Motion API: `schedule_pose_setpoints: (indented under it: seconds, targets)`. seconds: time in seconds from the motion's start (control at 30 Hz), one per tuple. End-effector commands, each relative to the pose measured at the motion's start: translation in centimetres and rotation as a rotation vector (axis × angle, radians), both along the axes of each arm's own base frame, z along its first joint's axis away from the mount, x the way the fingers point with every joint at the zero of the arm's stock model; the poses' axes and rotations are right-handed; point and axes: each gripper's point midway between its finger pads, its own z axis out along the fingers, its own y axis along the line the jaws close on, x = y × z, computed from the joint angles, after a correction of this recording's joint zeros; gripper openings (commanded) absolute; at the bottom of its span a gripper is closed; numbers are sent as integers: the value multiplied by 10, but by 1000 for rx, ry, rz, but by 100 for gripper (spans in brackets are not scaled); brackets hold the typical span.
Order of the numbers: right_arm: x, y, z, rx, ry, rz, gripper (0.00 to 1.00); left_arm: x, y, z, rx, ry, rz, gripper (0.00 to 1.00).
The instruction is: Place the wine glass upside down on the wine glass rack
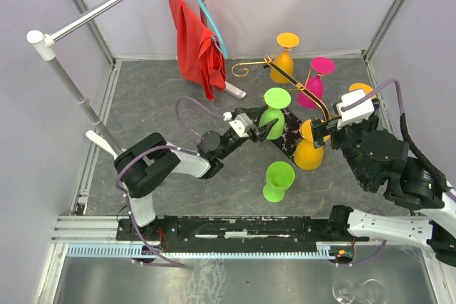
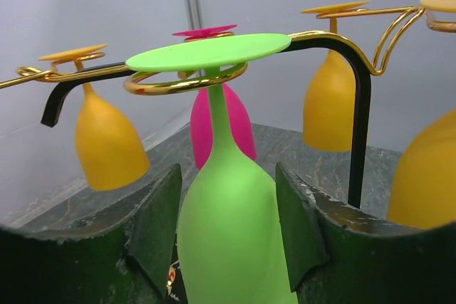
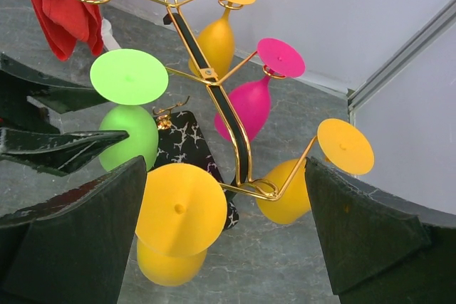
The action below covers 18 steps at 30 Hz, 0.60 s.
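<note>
Left gripper [image 2: 226,183] released, jaws parted, green wine glass [image 2: 231,247] hanging foot-up between them from wine glass rack [image 2: 360,105]; right gripper [image 3: 224,176] spread wide above rack, empty.

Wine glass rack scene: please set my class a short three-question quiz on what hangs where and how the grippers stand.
1. True or false: the green glass that the left gripper straddles hangs upside down from the rack.
2. How many orange glasses hang on the rack? A) one B) three C) five
3. Are the jaws of the right gripper open or shut?

Key: 1 true; 2 B; 3 open.
</note>
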Motion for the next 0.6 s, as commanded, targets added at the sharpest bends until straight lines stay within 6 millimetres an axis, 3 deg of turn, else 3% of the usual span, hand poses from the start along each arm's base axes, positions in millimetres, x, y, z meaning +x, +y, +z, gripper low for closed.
schedule_pose_setpoints:
  seconds: [0.0, 0.23, 0.37, 0.57]
  targets:
    - [2, -6, 9, 53, -12, -60, 100, -8, 28, 38, -75, -95, 75, 63]
    - [-1, 0, -2, 85, 17, -33, 100, -26, 63, 39, -42, -52, 114, 67]
    - [-7, 19, -11, 60, 95, 64, 97, -19, 82, 38, 15, 71, 193, 66]
    - [-10, 58, -42, -98, 305, 133, 86, -16, 115, 43, 97, 298, 319, 66]
